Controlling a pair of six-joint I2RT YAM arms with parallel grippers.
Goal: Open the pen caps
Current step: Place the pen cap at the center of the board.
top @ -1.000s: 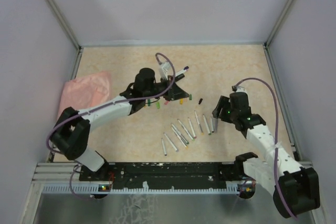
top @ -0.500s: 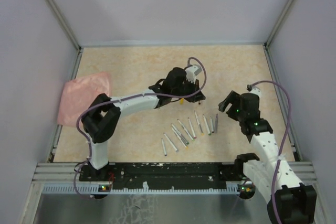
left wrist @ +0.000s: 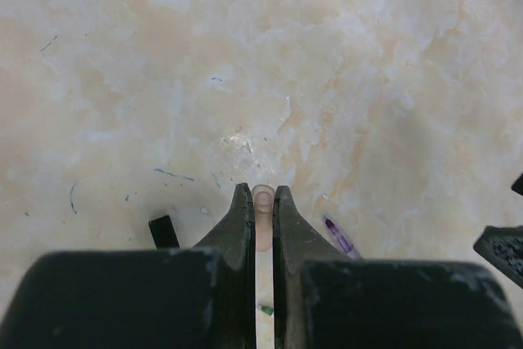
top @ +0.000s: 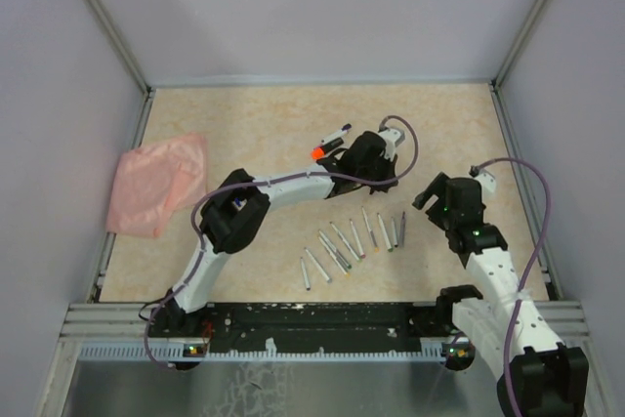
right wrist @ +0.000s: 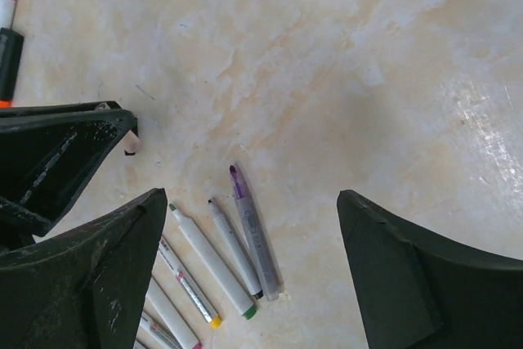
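The beige speckled tabletop (top: 244,114) has open room toward its far edge, with a crumpled pink cloth (top: 156,183) at its left edge. The right gripper (right wrist: 252,202) gapes wide, holding nothing, over the row of slim white marker pens (right wrist: 214,266). The left gripper (left wrist: 262,199) is clamped on one small pale pen cap (left wrist: 261,284), and a small black pen cap (left wrist: 163,230) lies just left of its jaws.

Built as two arms, left arm (top: 283,186) and right arm (top: 498,275): white shells on the links, black housings at the joints. Trails a looping purple cable (top: 406,146) along each. Glows with small green lights (top: 476,232) on the right. Ends in black, wedge-shaped, scuffed claws: left claw (left wrist: 261,202), right claw (right wrist: 253,194).
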